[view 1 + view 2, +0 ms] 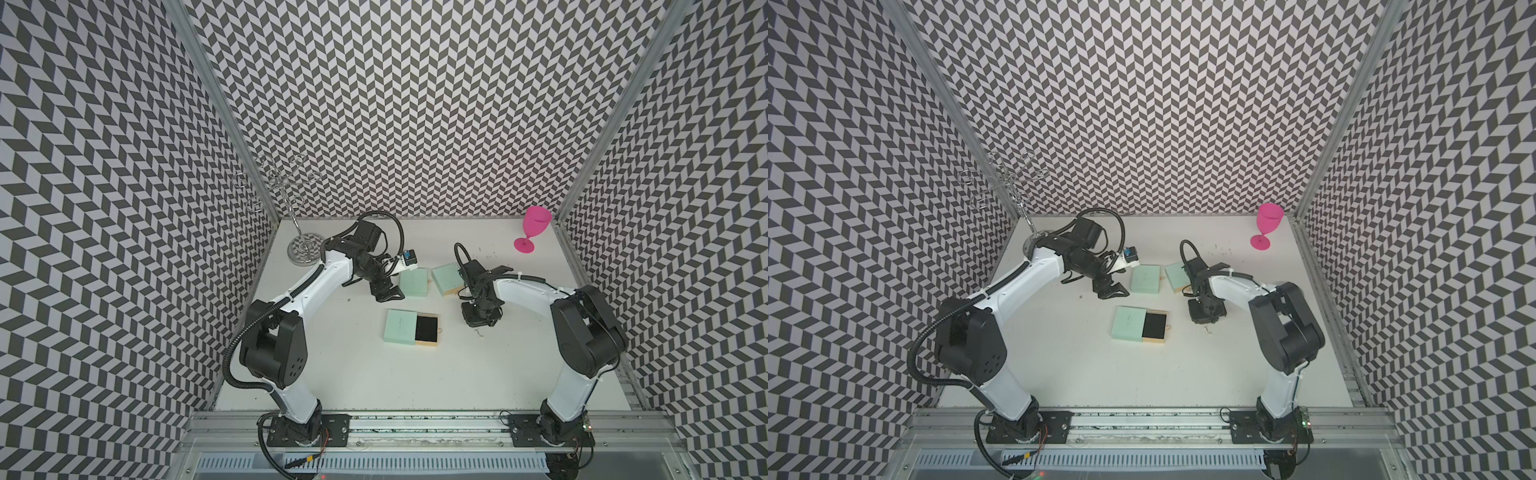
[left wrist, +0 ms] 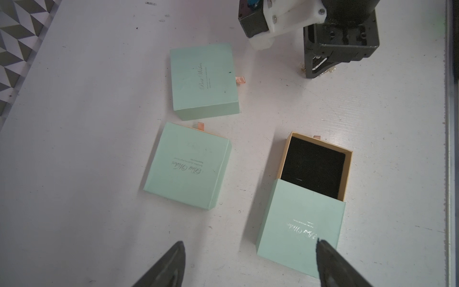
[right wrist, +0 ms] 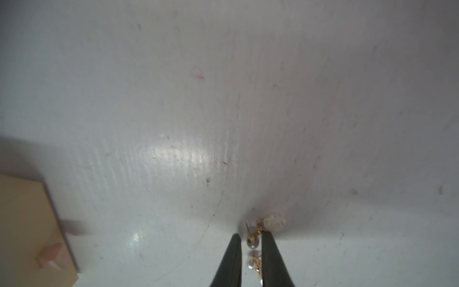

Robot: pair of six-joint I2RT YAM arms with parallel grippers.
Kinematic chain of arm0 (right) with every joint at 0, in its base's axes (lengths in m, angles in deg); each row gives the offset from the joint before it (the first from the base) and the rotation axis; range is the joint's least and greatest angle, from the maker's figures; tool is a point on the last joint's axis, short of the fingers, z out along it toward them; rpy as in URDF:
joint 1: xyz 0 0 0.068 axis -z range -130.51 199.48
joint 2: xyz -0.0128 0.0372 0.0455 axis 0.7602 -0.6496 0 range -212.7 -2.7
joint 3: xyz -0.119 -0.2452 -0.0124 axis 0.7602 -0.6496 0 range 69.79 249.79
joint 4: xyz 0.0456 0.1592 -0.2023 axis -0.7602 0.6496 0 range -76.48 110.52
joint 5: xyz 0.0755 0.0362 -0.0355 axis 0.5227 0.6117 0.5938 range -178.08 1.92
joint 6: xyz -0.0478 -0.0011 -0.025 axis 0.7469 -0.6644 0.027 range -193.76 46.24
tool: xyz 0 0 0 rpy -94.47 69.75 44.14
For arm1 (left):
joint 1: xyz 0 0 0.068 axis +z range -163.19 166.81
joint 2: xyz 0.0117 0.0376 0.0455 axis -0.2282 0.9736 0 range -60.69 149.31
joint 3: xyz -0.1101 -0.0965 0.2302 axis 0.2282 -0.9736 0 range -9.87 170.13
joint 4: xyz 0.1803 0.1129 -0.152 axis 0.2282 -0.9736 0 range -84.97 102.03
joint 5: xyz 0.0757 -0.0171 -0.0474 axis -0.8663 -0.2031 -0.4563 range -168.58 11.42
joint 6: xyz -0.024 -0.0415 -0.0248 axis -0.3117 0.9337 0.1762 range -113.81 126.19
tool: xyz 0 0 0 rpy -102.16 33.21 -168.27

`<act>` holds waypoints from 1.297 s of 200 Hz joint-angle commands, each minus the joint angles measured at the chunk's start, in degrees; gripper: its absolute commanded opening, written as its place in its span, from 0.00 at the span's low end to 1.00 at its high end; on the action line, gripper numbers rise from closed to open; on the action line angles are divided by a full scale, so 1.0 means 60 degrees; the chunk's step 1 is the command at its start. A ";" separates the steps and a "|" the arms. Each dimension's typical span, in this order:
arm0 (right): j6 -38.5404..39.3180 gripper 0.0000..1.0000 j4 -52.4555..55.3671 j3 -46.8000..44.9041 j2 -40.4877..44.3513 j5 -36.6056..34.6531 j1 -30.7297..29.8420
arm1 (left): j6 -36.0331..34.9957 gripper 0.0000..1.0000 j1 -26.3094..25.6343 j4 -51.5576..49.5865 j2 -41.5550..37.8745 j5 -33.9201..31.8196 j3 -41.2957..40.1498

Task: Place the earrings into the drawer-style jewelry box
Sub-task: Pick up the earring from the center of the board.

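The earrings (image 3: 253, 242) are small pearl beads on gold fittings, lying on the white table between the tips of my right gripper (image 3: 251, 234), which is slightly open around them. A larger frosted bead (image 3: 274, 222) sticks out past one fingertip. In both top views this gripper (image 1: 478, 322) (image 1: 1206, 318) points down at the table, right of the jewelry box. The mint box (image 1: 401, 326) (image 1: 1128, 323) has its black-lined drawer (image 1: 428, 328) (image 2: 313, 169) pulled out, with nothing in it. My left gripper (image 1: 388, 295) (image 2: 249, 244) hangs open above the table beyond the box, holding nothing.
Two shut mint boxes (image 1: 413, 282) (image 1: 446, 278) lie behind the open one, close to both grippers. A pink goblet (image 1: 534, 232) stands at the back right and a wire jewelry stand (image 1: 305, 245) at the back left. A tan box end with a pink tab (image 3: 49, 256) is near the right gripper.
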 commanded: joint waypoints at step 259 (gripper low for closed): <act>0.0395 0.08 0.2063 0.3586 0.0077 0.1244 -0.1672 | 0.0158 0.84 -0.0073 0.0819 -0.0324 0.0397 -0.0933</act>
